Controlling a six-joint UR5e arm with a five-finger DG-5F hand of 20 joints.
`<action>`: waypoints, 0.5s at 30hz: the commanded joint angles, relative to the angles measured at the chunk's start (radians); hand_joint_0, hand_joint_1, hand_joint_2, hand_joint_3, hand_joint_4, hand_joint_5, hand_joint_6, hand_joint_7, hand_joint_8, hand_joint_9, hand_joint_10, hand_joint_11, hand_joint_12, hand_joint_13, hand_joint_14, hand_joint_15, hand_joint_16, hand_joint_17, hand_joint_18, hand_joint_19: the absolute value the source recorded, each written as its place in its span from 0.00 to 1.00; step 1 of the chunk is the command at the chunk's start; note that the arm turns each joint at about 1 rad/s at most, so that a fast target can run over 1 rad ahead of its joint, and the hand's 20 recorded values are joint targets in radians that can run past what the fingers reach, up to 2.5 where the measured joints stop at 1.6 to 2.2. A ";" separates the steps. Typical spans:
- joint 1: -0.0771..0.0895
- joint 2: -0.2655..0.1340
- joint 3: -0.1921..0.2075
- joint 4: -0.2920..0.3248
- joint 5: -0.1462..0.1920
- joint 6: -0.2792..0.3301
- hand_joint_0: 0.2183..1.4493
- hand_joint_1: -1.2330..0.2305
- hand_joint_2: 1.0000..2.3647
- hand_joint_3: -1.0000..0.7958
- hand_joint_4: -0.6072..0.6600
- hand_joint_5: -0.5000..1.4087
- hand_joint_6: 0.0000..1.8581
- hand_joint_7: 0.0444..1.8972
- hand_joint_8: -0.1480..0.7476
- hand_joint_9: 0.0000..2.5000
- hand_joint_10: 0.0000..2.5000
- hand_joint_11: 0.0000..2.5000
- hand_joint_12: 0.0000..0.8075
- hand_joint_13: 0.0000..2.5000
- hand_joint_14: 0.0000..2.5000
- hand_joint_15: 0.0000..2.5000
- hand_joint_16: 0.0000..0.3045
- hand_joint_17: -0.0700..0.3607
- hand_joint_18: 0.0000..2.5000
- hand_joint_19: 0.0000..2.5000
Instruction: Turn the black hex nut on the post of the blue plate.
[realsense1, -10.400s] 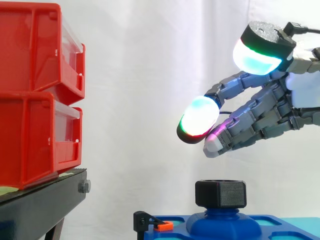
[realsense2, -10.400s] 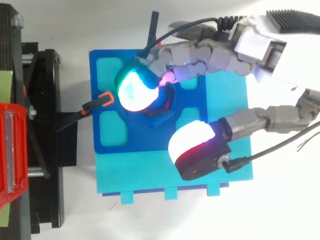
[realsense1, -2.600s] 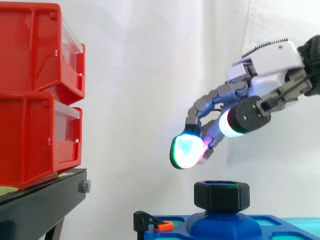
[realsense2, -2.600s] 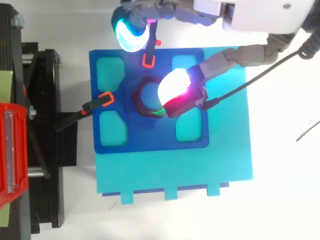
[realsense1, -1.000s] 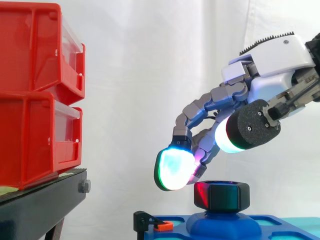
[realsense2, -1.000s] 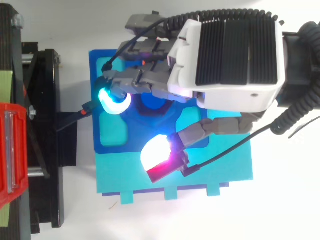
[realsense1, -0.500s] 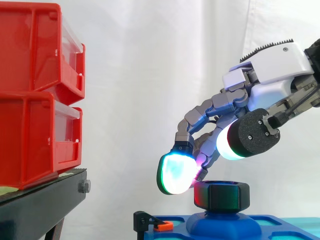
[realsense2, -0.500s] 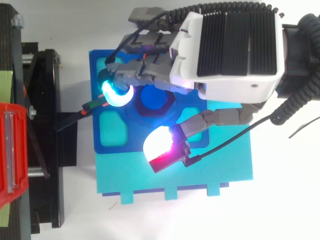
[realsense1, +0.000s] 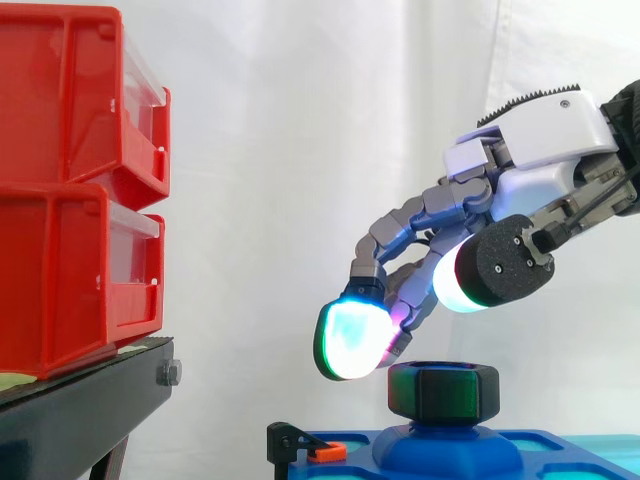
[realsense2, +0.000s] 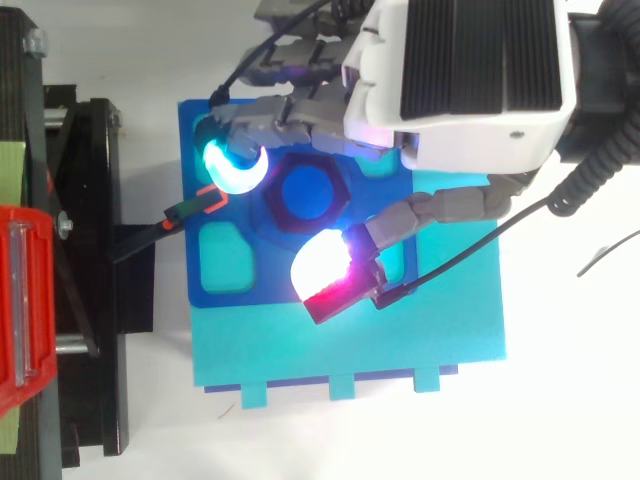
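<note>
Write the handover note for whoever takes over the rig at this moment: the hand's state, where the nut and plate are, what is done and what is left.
Hand: open, fingers loosely curved, holding nothing. It hovers over the black hex nut; one glowing fingertip hangs at the nut's upper left edge, and the thumb pad is above and to one side of the nut.
Things: the nut sits on the post at the middle of the blue plate, which lies on a teal base.
Done: the hand is lined up over the nut.
Left: lower the hand, close the pads on the nut's sides and turn it. How far the nut is already threaded cannot be told.
</note>
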 joint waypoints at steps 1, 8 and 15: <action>-0.003 0.000 0.000 0.000 -0.002 0.000 0.23 0.55 0.00 0.28 0.68 0.17 0.27 0.41 0.53 0.28 0.00 0.02 0.49 0.18 0.00 0.02 0.18 0.45 0.06 0.06; 0.014 0.000 0.000 0.016 0.006 0.011 0.24 0.55 0.00 0.28 0.68 0.17 0.27 0.41 0.53 0.28 0.00 0.02 0.49 0.18 0.00 0.02 0.18 0.45 0.06 0.06; 0.020 0.000 -0.001 0.039 0.008 0.017 0.23 0.55 0.00 0.28 0.68 0.17 0.27 0.41 0.53 0.28 0.00 0.02 0.49 0.18 0.00 0.02 0.18 0.45 0.06 0.06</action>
